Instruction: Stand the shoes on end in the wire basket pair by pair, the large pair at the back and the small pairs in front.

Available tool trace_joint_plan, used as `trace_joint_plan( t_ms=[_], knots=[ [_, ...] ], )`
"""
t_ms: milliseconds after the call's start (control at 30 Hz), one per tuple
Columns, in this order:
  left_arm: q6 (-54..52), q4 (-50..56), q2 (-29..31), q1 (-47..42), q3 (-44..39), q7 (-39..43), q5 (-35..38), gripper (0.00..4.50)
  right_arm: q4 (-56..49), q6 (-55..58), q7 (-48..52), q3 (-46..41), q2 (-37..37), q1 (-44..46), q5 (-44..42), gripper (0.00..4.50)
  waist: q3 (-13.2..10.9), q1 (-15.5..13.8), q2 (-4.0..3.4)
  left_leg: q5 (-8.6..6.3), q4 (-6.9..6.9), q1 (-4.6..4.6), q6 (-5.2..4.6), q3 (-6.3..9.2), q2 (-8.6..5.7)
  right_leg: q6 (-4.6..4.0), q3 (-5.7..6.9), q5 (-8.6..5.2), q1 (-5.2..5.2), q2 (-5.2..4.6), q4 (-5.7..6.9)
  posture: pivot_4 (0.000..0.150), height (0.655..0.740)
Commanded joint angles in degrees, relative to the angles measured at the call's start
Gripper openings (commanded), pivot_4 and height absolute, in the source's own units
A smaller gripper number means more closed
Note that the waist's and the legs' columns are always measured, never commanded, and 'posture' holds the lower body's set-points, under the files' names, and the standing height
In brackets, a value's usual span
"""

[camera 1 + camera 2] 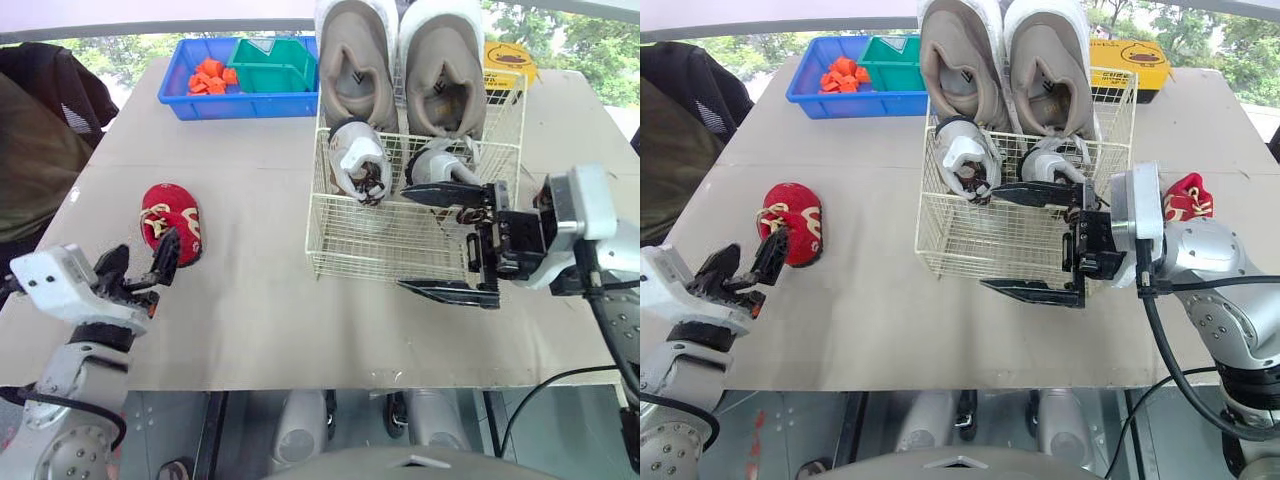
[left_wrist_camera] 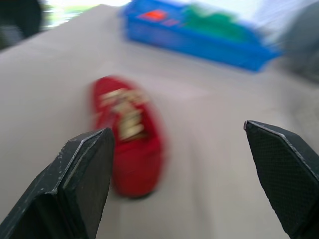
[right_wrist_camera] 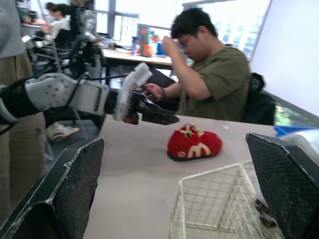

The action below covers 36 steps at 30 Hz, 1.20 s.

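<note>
White wire basket sits on the tan counter, right of the middle. The large beige pair stands on end along its far side, and the small grey-and-white pair stands just in front, also inside the basket. The right claw is at the basket's near right corner, pointing left, with its fingers spread wide and holding nothing. One finger reaches over the basket beside the right grey-and-white shoe, and the other lies along the basket's near edge. A red shoe lies on the counter well to the left of the basket. The left claw hovers just on its near side, with its fingers apart and empty. A second red shoe lies on the counter to the right of the basket, beyond the right arm. At the far left is a blue tray holding orange pieces and a green bin. A yellow box lies beyond the basket's far right corner. A person in a green shirt sits past the counter's left end.
</note>
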<state>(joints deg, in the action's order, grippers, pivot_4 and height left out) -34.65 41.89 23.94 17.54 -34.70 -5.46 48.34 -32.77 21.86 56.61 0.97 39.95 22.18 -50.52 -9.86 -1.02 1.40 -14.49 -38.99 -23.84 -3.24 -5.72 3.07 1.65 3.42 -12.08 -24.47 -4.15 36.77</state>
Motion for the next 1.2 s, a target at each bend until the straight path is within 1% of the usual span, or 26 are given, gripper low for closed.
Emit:
trace_joint_plan(
  t_ms=[33,67,200,233,300,367,467,533,567,600,633,667,700,833,867,900,967,1033,1133,1167,1200],
  knots=[
    [-3.6,-0.1,2.0,-4.3,1.5,-3.8,-0.6,4.5,0.3,-0.4,1.8,0.7,-1.5,2.5,0.3,4.42,0.0,0.0,0.0,0.0,0.0,0.0,0.0,0.0,0.0,0.0,0.01,0.0,0.0,-0.01,0.01,0.15,0.74],
    [-4.5,-1.3,2.7,-5.9,1.8,-3.7,-0.4,4.5,0.5,-0.1,1.9,0.7,-2.0,3.0,0.2,4.42,0.0,0.1,0.0,0.0,0.0,0.0,0.0,0.0,0.0,-0.02,0.01,0.01,0.0,-0.01,0.02,0.15,0.74],
    [-6.8,-8.9,5.4,-9.7,4.1,-1.7,-3.9,4.5,1.2,0.3,2.3,0.6,-3.2,3.1,0.6,4.42,0.0,0.3,-0.02,0.01,0.0,0.0,0.0,-0.02,0.02,-0.09,0.01,0.06,-0.01,0.03,0.02,0.15,0.74],
    [-7.2,-11.1,5.2,-10.0,5.0,-2.9,-6.2,4.5,1.2,0.1,2.8,0.5,-2.8,2.5,1.3,4.42,0.0,0.3,-0.03,0.0,0.01,0.0,0.0,-0.05,0.01,-0.1,-0.01,0.06,-0.01,0.03,0.02,0.15,0.74],
    [-7.2,-14.1,3.7,-10.7,5.3,-4.3,-8.2,4.5,0.6,0.4,2.9,0.0,-2.3,1.8,1.6,4.42,0.0,0.4,-0.02,0.0,0.06,-0.01,0.0,-0.11,0.01,-0.09,-0.02,0.06,-0.05,0.03,-0.01,0.15,0.74],
    [-4.4,-16.6,3.5,-10.2,8.4,-1.7,-12.4,4.5,0.2,0.9,2.0,-0.8,-2.5,1.7,1.1,4.42,0.0,0.3,-0.01,0.0,0.08,-0.02,0.0,-0.15,0.02,-0.09,-0.04,0.06,-0.07,0.02,-0.02,0.15,0.74],
    [-1.2,-18.3,0.9,-10.8,9.8,-0.2,-14.5,3.73,0.0,1.5,0.0,-1.4,-2.9,2.1,1.0,4.5,0.0,0.3,-0.02,-0.01,0.09,-0.02,0.0,-0.13,0.03,-0.09,-0.02,0.06,-0.08,0.0,-0.02,0.15,0.74],
    [2.0,-17.8,-0.6,-11.5,9.5,1.3,-15.3,2.75,-0.4,2.4,-1.4,-2.0,-3.2,2.6,-0.2,4.5,0.0,0.3,0.01,-0.02,0.09,-0.01,0.02,-0.13,0.04,-0.11,-0.02,0.07,-0.09,-0.07,-0.01,0.15,0.74],
    [3.2,-17.6,-1.1,-11.6,9.2,1.9,-15.6,2.28,-0.5,2.6,-1.6,-2.2,-3.2,2.5,-0.6,4.5,0.0,0.3,0.0,-0.08,0.09,-0.01,0.12,-0.13,0.05,-0.14,-0.02,0.09,-0.1,-0.31,-0.01,0.15,0.74],
    [4.4,-17.6,-1.4,-11.3,8.5,2.4,-16.1,1.9,-0.5,2.2,-1.2,-2.1,-3.0,2.0,0.0,4.5,0.0,0.2,0.0,-0.14,0.09,-0.01,0.24,-0.13,0.04,-0.15,0.02,0.1,-0.12,-0.36,-0.01,0.15,0.74],
    [6.3,-17.1,-1.7,-11.0,7.7,3.2,-16.6,1.64,-0.4,1.9,-0.8,-2.0,-2.8,1.6,0.8,4.5,0.0,0.2,0.01,-0.15,0.09,-0.02,0.25,-0.11,0.04,-0.15,0.04,0.1,-0.12,-0.37,-0.01,0.15,0.74],
    [7.7,-16.9,-2.0,-10.8,7.2,3.8,-16.9,1.43,-0.2,1.6,-0.4,-1.9,-2.6,1.3,1.3,4.5,0.0,0.2,0.0,-0.15,0.09,-0.03,0.25,-0.1,0.04,-0.15,0.06,0.1,-0.12,-0.38,-0.01,0.15,0.74],
    [9.0,-16.2,-2.1,-10.2,6.7,4.4,-17.4,1.31,0.0,1.6,-0.5,-2.0,-2.8,1.2,1.3,4.5,0.0,0.3,0.01,-0.15,0.09,-0.04,0.25,-0.1,0.04,-0.16,0.06,0.1,-0.13,-0.4,-0.01,0.15,0.74],
    [10.4,-14.7,-2.3,-7.9,5.4,6.0,-18.1,0.95,0.8,1.4,0.2,-1.8,-3.0,0.9,1.5,4.5,0.0,0.3,0.0,-0.07,0.09,-0.13,0.1,-0.12,0.03,-0.16,0.04,0.1,-0.21,-0.42,-0.02,0.15,0.74],
    [10.1,-14.1,-2.3,-7.1,5.1,7.9,-16.3,0.8,1.0,1.2,0.4,-1.6,-3.1,0.9,1.8,4.5,0.0,0.3,0.0,-0.02,0.1,-0.14,0.02,-0.12,0.03,-0.16,0.05,0.1,-0.21,-0.42,-0.03,0.15,0.74],
    [9.9,-13.7,-2.5,-6.5,4.6,8.3,-15.7,0.8,1.2,1.1,0.6,-1.5,-3.2,0.9,2.1,4.5,0.0,0.3,0.0,-0.02,0.1,-0.14,0.01,-0.12,0.03,-0.16,0.05,0.1,-0.21,-0.42,-0.03,0.15,0.74],
    [7.4,-13.3,-2.6,-5.3,4.0,7.9,-14.8,1.06,1.4,1.4,0.9,-1.4,-3.2,1.1,2.0,4.5,0.0,0.3,0.0,-0.02,0.1,-0.14,0.02,-0.11,0.03,-0.16,0.07,0.1,-0.22,-0.42,-0.03,0.15,0.74],
    [5.9,-12.2,-2.9,-4.0,3.8,7.5,-14.5,1.86,1.4,1.6,1.3,-1.4,-3.2,1.1,2.0,4.5,0.0,0.2,0.0,-0.05,0.1,-0.13,0.06,-0.1,0.03,-0.16,0.07,0.1,-0.22,-0.43,-0.03,0.15,0.74],
    [4.0,-9.7,-3.3,-2.1,3.4,5.0,-16.0,3.0,1.5,1.7,1.7,-1.8,-2.8,0.8,1.9,4.5,0.0,0.3,0.01,-0.07,0.1,-0.14,0.08,-0.1,0.03,-0.15,0.08,0.09,-0.21,-0.43,-0.04,0.15,0.74],
    [3.6,-9.1,-3.4,-1.8,3.4,4.2,-16.6,3.48,1.5,1.7,1.8,-2.0,-2.8,0.8,1.9,4.5,0.0,0.3,0.01,-0.06,0.1,-0.14,0.07,-0.1,0.02,-0.15,0.07,0.09,-0.21,-0.43,-0.04,0.15,0.74],
    [3.2,-9.0,-3.3,-2.2,2.9,3.2,-17.2,3.82,1.5,1.8,1.8,-1.9,-2.9,0.9,2.0,4.5,0.0,0.2,0.01,-0.07,0.1,-0.14,0.08,-0.1,0.02,-0.15,0.09,0.09,-0.22,-0.42,-0.04,0.15,0.74]
  ],
)
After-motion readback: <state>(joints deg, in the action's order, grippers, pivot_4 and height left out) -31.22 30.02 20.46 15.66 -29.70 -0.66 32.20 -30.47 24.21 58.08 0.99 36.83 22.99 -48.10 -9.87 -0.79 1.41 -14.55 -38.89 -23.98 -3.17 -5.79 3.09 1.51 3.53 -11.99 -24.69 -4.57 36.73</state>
